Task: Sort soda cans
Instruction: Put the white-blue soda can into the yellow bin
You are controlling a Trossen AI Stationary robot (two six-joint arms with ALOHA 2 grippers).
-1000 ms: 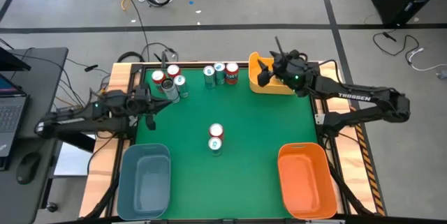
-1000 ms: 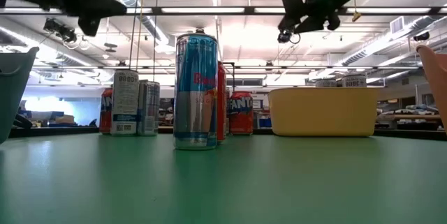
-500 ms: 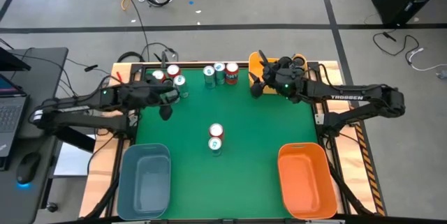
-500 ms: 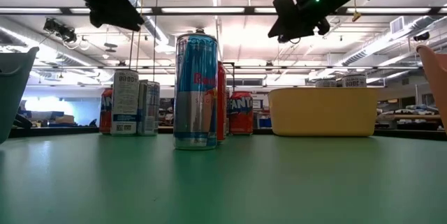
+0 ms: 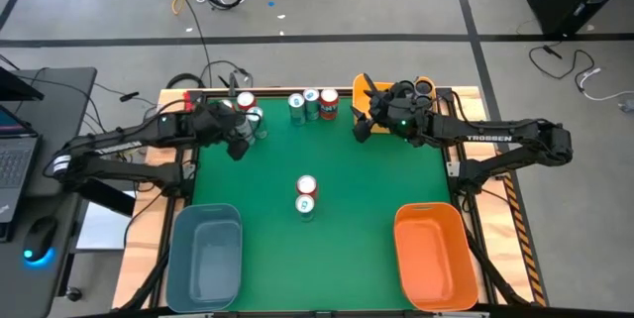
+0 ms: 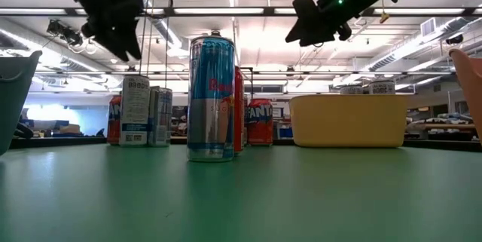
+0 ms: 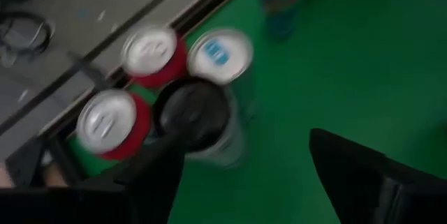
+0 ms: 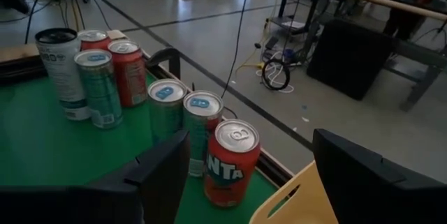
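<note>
Two dark robot arms over a green table top (image 5: 376, 179), both up off the surface.

Left gripper (image 5: 236, 138) hangs above the can cluster at the table's far left corner, fingers spread apart, nothing between them. Left wrist view looks down at a slant on that cluster: a light grey can with a black top (image 7: 199, 116) sits by the tip of the left finger in the picture, two red cans with silver tops (image 7: 112, 123) beside it, one teal-blue can with a white top (image 7: 220, 56) touching it. In the low view the left gripper (image 6: 113, 23) is above the cans, not touching any.

Right gripper (image 5: 365, 110) is raised near the far edge, between the middle can group and the yellow plastic bin (image 5: 396, 120). Fingers apart, empty. Right wrist view looks along the far edge: a red Fanta can (image 8: 232, 161) nearest, two teal-blue cans (image 8: 183, 123) just beside it, the left corner cluster farther off.

Middle far-edge group in the high view: two teal-blue cans and one red can in a row (image 5: 313, 104).

Centre of table: a red can (image 5: 306, 187) and a teal-blue can (image 5: 305, 205), touching, upright. In the low view the teal-blue one (image 6: 211, 99) stands in front.

Blue plastic bin (image 5: 205, 254) at near left, orange plastic bin (image 5: 434, 254) at near right. No cans visible in either.
</note>
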